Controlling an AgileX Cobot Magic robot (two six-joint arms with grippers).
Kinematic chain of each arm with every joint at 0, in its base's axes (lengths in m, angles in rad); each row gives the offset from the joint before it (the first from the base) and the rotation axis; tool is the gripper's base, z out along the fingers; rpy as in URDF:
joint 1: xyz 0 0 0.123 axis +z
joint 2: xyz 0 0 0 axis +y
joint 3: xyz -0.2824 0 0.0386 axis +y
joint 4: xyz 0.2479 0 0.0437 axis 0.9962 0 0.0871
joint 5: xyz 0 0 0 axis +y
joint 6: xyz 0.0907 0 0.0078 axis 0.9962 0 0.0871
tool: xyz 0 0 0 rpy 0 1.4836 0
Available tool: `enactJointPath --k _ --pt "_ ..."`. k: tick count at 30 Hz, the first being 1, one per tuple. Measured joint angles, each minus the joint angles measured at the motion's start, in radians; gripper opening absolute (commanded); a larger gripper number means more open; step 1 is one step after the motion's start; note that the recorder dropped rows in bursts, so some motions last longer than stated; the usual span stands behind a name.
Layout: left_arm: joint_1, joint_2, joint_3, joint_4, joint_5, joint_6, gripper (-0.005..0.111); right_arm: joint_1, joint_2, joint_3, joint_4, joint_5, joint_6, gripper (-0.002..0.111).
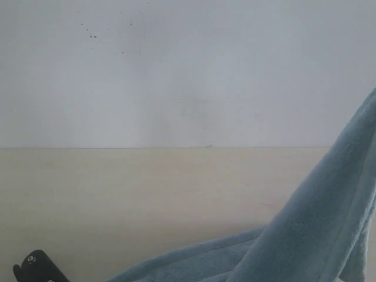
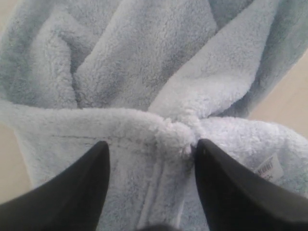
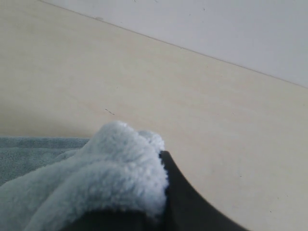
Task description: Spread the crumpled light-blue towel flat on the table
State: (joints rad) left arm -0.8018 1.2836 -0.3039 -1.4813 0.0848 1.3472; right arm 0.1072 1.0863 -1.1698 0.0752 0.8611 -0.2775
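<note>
Exterior view: towel (image 1: 317,229) draped across table (image 1: 117,200).

Left hand (image 2: 150,159) hangs low with its fingers spread (cloth between them); right hand (image 3: 144,202) is raised, clamped on the towel (image 3: 96,178).

The towel (image 2: 144,72) is seen as a thick, fluffy terry cloth, matt and deeply napped, with a flatter stitched hem band and a small smooth white printed tag (image 2: 268,169) beside the left gripper (image 2: 151,159). Both the left gripper and the right gripper (image 3: 159,202) are seen as matt black with smooth surfaces. The table (image 1: 147,194) is shown as smooth, pale, light wood with a dull sheen, and the wall (image 1: 188,70) as matt white, faintly speckled.
</note>
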Motion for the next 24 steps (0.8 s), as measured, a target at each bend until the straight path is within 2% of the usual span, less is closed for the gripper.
enactJointPath --k 8,10,15,17,24 --pt "0.0 0.045 -0.017 0.0 -0.046 0.0 0.048 0.0 0.0 0.0 0.001 -0.002 0.0 0.001" --pt "0.0 0.045 -0.017 0.0 -0.069 0.0 0.04 0.0 0.0 0.0 0.001 -0.002 0.0 0.001" --pt "0.0 0.045 -0.017 0.0 -0.085 0.0 0.011 0.0 0.0 0.0 0.002 -0.003 0.0 0.001" --pt "0.0 0.045 -0.017 0.0 -0.085 0.0 0.004 0.0 0.0 0.0 0.002 -0.003 0.0 0.001" --pt "0.0 0.045 -0.017 0.0 -0.078 0.0 0.004 0.0 0.0 0.0 0.002 -0.003 0.0 0.001"
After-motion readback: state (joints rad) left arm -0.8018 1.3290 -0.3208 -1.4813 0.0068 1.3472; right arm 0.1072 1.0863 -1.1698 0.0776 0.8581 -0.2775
